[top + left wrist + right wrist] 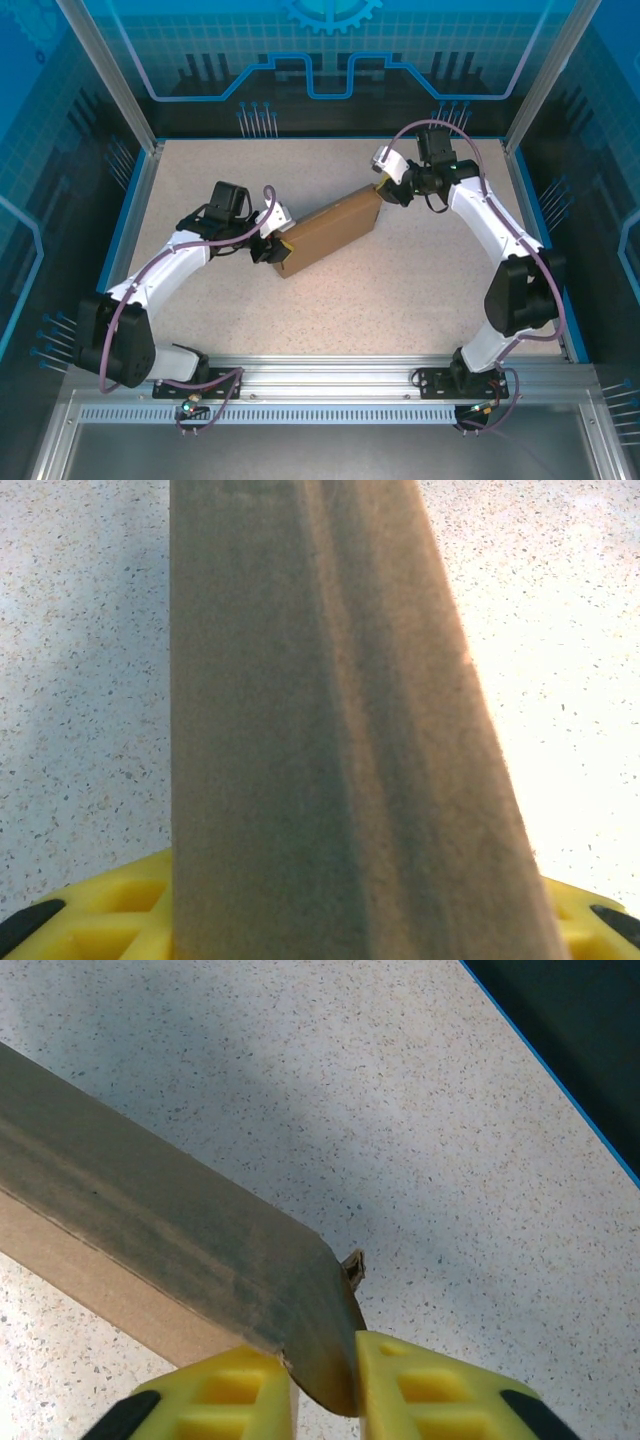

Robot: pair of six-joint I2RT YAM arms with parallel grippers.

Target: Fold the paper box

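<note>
Paper box (pixel 330 238) is held up above the middle of the speckled table (pixel 430 290), in closed, shallow form. Its long axis runs diagonally: one short end points toward the near left, the other toward the far right. An arm meets each end. The left gripper (pixel 275 248) is at the near-left end. In the left wrist view its yellow fingers (pixel 110 915) show on either side of the cardboard (pixel 330 730), which runs straight away from the camera and hides the pads' inner faces, so I cannot tell whether they clamp it. The right gripper (pixel 385 190) is at the far-right end. In the right wrist view the jaws are nearly together, pinching a rounded cardboard corner (pixel 325 1360) between the yellow fingers (pixel 230 1395).
</note>
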